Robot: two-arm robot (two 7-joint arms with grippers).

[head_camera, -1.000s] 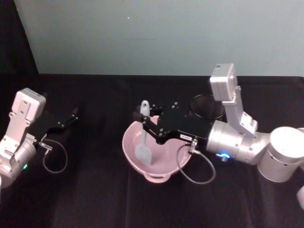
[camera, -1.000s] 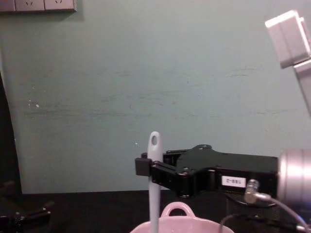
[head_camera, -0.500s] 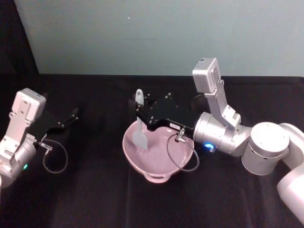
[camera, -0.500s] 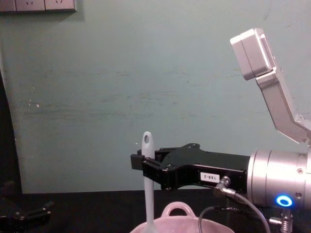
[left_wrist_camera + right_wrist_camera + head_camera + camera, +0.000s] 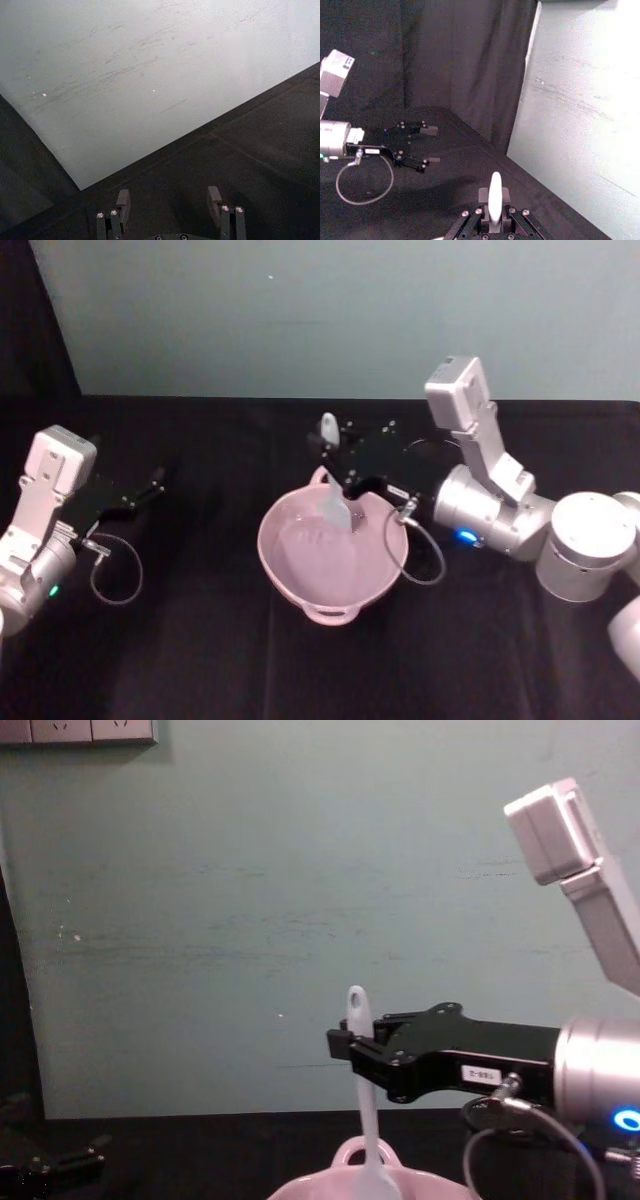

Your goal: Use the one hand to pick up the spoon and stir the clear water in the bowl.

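- The right end effector reaches in from the right and hangs over the far edge of the bowl. Its fingers are pinching the handle of the spoon.
- From the chest view, that end effector holds the spoon nearly upright, with the holed end of the handle standing above the fingers in front of the green wall.
- The spoon's flat blade points down inside the bowl, in its far part, close to the small loop handle on the far rim. Whether the blade touches the water cannot be told.
- In the right wrist view the spoon rises from between the pressed fingers of the right end effector.
- The pink bowl sits on the black tabletop, about in the middle, with a second small handle on its near rim.
- A grey cable loops from the right arm beside the bowl's right rim.
- The left end effector rests low at the left of the tabletop, well apart from the bowl. Its fingers are spread with nothing between them, as the left wrist view also shows.
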